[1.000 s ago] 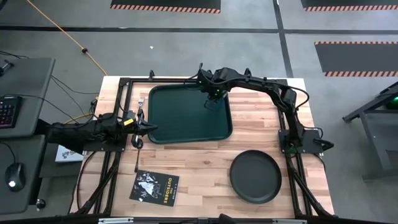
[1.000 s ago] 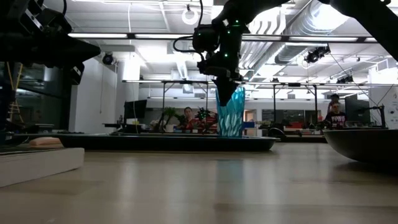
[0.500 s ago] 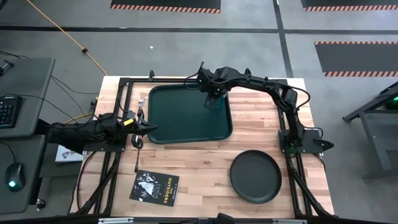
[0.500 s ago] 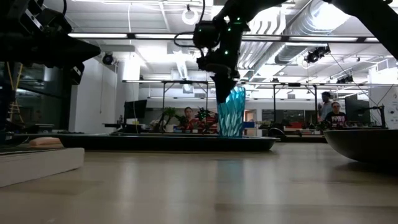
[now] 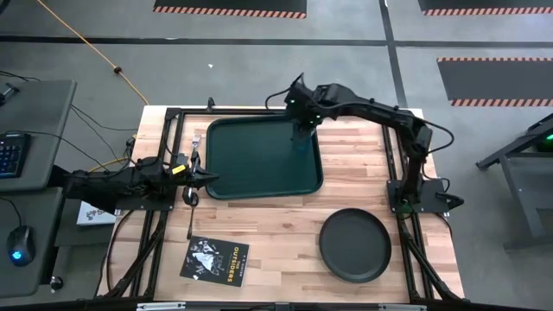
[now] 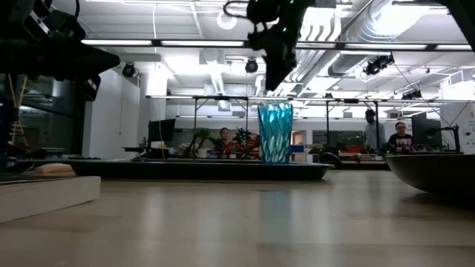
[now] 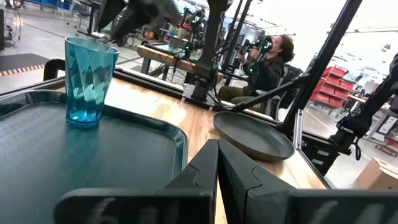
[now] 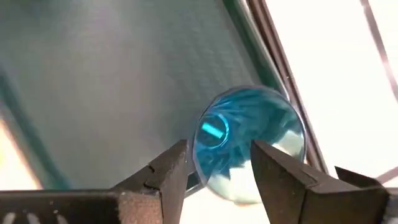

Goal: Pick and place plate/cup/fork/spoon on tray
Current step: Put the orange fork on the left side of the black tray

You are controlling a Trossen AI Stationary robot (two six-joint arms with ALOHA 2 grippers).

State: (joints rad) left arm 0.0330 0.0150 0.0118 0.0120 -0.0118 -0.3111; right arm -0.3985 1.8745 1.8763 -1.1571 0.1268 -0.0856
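Teal-green and translucent, the cup (image 6: 275, 133) stands upright on the tray (image 5: 251, 164), in the tray's corner at about two o'clock, close to the raised lip. From the left wrist view the cup (image 7: 90, 82) rests on the dark green floor with the tray's rounded rim (image 7: 177, 134) nearby.

Right hand (image 6: 276, 78) hangs above the cup, clear of its rim, with a visible gap of air between them in the low view. Its fingers are spread; in the right wrist view the two fingers (image 8: 163, 175) stand apart on either side of the cup's open mouth (image 8: 249, 146) seen from above, touching nothing. In the high view this hand (image 5: 300, 130) sits over the tray's corner at two o'clock.

Left hand (image 5: 207, 180) waits at the tray's nine o'clock edge, its fingers pressed together and holding nothing, as the left wrist view shows (image 7: 217, 163).

Just beside that hand lie the fork (image 5: 196, 149) at about ten o'clock of the tray and the spoon (image 5: 191, 206) at about eight o'clock, both on the wooden tabletop (image 5: 285, 233) outside the tray. The black plate (image 5: 354, 246) lies on the tabletop at five o'clock of the tray, well apart from it. A black booklet (image 5: 214, 259) lies at seven o'clock.
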